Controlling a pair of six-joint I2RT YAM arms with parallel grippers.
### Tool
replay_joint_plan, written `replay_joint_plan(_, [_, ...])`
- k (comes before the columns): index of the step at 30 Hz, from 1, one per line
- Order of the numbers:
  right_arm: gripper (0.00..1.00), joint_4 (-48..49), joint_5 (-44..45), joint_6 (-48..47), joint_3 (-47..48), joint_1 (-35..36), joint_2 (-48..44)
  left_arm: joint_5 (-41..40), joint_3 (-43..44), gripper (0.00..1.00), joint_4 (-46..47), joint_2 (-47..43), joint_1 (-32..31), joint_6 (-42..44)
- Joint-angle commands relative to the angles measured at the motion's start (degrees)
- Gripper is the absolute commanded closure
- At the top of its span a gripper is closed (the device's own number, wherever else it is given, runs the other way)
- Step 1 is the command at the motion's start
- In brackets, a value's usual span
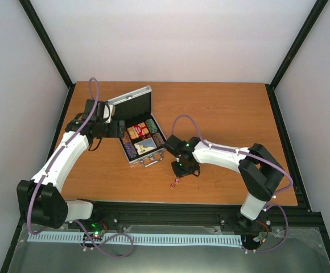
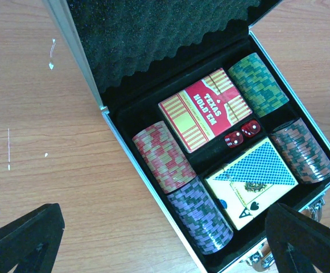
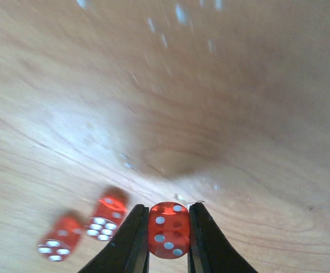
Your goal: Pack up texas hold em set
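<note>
The grainy wooden counter (image 1: 227, 114) carries the open briefcase (image 1: 132, 107) left of centre. Its aluminium lid, padded with egg-crate foam, leans toward the far-left corner, so the black-lined tray is reachable. Four ridged chip stacks (image 2: 164, 156) lie on their sides in slots, flanking the glossy red deck (image 2: 206, 108) and the blue-yellow deck (image 2: 251, 181). Two packed dice (image 2: 242, 132) sit between the decks. The left jaws hang wide apart above the case, holding nothing. Toward the near edge, the right jaws clamp a translucent loose die (image 3: 169, 230) by two flat faces, probably for carrying over. Two spare dice (image 3: 107, 217) lie just beside it.
</note>
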Motion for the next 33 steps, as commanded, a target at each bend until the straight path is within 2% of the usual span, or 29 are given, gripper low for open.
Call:
replay_joint_plan(1, [0.97, -3.1, 2.7, -1.2, 11.0, 0.3, 0.7, -0.5, 0.4, 0.0, 0.6, -0.5, 0.4, 0.7])
replay_joint_plan(5, [0.97, -1.7, 2.6, -3.1, 20.9, 0.3, 6.0, -0.7, 0.4, 0.0, 0.3, -1.1, 0.4, 0.7])
replay_joint_plan(14, [0.97, 3.5, 1.0, -7.8, 43.6, 0.1, 24.9, -0.2, -0.2, 0.0, 0.0, -2.1, 0.4, 0.1])
replay_joint_plan(23, [0.97, 9.6, -0.3, -6.3, 53.8, 0.0, 34.9, -0.1, -1.0, 0.0, -0.4, -2.8, 0.4, 0.3])
replay_joint_plan(29, [0.97, 6.8, -1.1, -6.5, 60.4, 0.0, 40.9, -0.1, -1.3, 0.0, -0.7, -3.0, 0.4, 0.4])
replay_joint_plan(33, [0.97, 6.0, -0.1, -6.3, 61.0, 0.0, 42.7, -0.2, -1.4, 0.0, -0.9, -3.0, 0.4, 0.8])
